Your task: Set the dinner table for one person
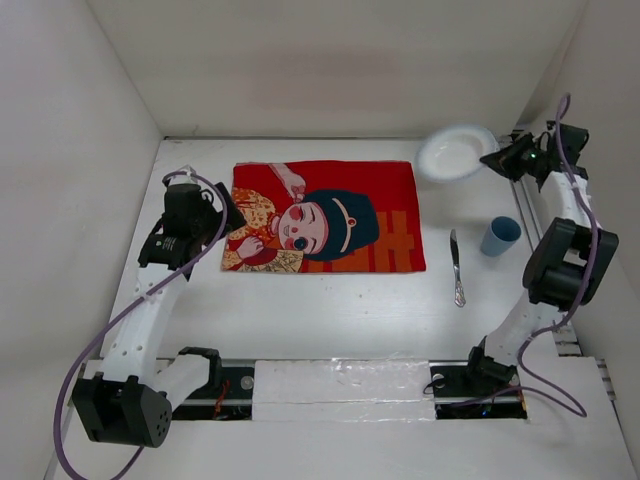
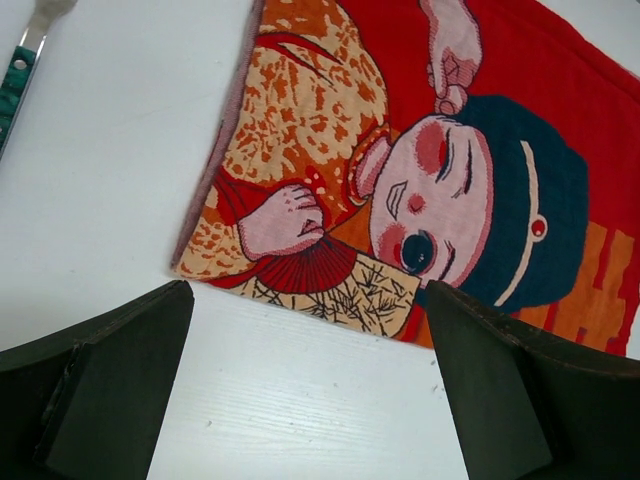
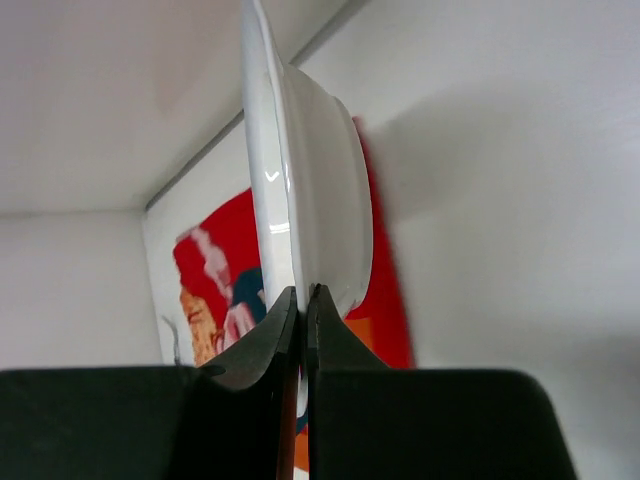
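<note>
While the right end effector point(image 3: 303, 300) is closed thin on the rim of a white plate point(image 1: 455, 152), the plate sits up in the far right corner of the counter point(image 1: 330, 320), close to the back wall and just beside the right wall. From the wrist camera the plate is seen edge-on, its lip pinched between the two dark fingers. I cannot tell whether its base is touching the counter or just off it. That corner is tight, with the right arm folded along the side wall.

The left end effector point(image 2: 305, 350) stands wide open with nothing between its fingers. It hangs over the near left corner of the red cartoon-figure placemat point(image 1: 370, 190), and the mat's left hem and near edge both show in the gap. A fork with a green handle point(image 2: 14, 85) lies on the white surface off to the left of the mat, well apart from its hem.

The placemat lies flat in the middle, slightly toward the far side, its long edges roughly parallel to the back wall. To its right, a strip of bare counter separates it from a silver piece of cutlery point(image 1: 456, 268), which lies nearly parallel to the mat's right edge; I cannot tell knife from spoon. A light blue cup point(image 1: 500, 236) stands upright just beyond that, near the right arm's elbow. A broad band of bare counter runs between the mat's near edge and the arm bases.
</note>
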`<state>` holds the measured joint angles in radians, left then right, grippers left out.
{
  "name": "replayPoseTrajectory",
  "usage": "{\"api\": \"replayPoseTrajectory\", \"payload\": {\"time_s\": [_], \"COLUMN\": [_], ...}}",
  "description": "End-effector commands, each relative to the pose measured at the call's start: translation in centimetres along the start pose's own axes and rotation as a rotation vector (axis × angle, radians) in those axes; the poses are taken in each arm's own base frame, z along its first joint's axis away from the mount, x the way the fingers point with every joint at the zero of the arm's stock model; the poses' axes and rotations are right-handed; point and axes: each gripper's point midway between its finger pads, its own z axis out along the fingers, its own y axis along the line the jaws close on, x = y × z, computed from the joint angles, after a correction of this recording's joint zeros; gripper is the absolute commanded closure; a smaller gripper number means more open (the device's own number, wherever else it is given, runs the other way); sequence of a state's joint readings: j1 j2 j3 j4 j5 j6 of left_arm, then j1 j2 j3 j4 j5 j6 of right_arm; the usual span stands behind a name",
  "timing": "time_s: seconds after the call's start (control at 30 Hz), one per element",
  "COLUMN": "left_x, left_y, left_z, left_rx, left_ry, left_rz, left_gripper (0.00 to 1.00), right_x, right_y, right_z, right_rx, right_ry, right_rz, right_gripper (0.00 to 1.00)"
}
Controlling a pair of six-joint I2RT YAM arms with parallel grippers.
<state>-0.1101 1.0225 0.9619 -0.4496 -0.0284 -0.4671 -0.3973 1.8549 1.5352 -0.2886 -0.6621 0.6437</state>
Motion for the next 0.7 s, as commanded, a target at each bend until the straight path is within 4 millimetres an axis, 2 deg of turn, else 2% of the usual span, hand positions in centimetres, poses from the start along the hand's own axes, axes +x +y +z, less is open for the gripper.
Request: {"api": "replayPoseTrajectory", "payload": {"time_s": [0.0,0.03,0.07,0.13,0.17,0.27,0.3,0.37,0.4,0.57,0.67], "left_x": [-0.9,-0.9,-1.1,-1.0,-1.0,-0.8,-0.8,-0.7,-0.7,-0.5,-0.5], "left_y": [0.7,0.7,0.9,1.2,1.2,1.3,1.3,1.4,1.4,1.4,1.5], "left_z": [-0.1,-0.1,-0.1,-0.1,-0.1,0.1,0.1,0.4,0.4,0.6,0.6], "left_rx": [-0.05,-0.05,-0.057,-0.071,-0.071,-0.075,-0.075,-0.081,-0.081,-0.085,-0.086], "left_ry": [-0.038,-0.038,-0.042,-0.039,-0.039,-0.032,-0.032,-0.023,-0.022,-0.015,-0.014], "left_rz": [-0.02,-0.02,-0.034,-0.034,-0.034,-0.033,-0.033,-0.032,-0.032,-0.031,-0.022], "left_gripper": [0.0,0.0,0.0,0.0,0.0,0.0,0.0,0.0,0.0,0.0,0.0], "right_x": [3.1,4.6,7.7,10.6,12.9,16.5,18.4,20.5,22.4,26.2,26.9], "right_y": [14.3,15.3,16.9,18.1,19.3,20.5,21.3,22.5,22.7,22.2,21.0], "right_z": [-2.3,-2.0,-0.9,0.0,0.4,1.6,2.4,2.7,3.4,5.2,6.2], "right_rx": [-0.357,-0.373,-0.413,-0.453,-0.49,-0.567,-0.604,-0.653,-0.664,-0.667,-0.647], "right_ry": [0.036,0.051,0.108,0.156,0.193,0.257,0.284,0.341,0.379,0.465,0.493], "right_rz": [-0.256,-0.284,-0.308,-0.304,-0.304,-0.257,-0.264,-0.239,-0.235,-0.225,-0.21], "right_gripper": [1.0,1.0,1.0,1.0,1.0,1.0,1.0,1.0,1.0,1.0,1.0]}}
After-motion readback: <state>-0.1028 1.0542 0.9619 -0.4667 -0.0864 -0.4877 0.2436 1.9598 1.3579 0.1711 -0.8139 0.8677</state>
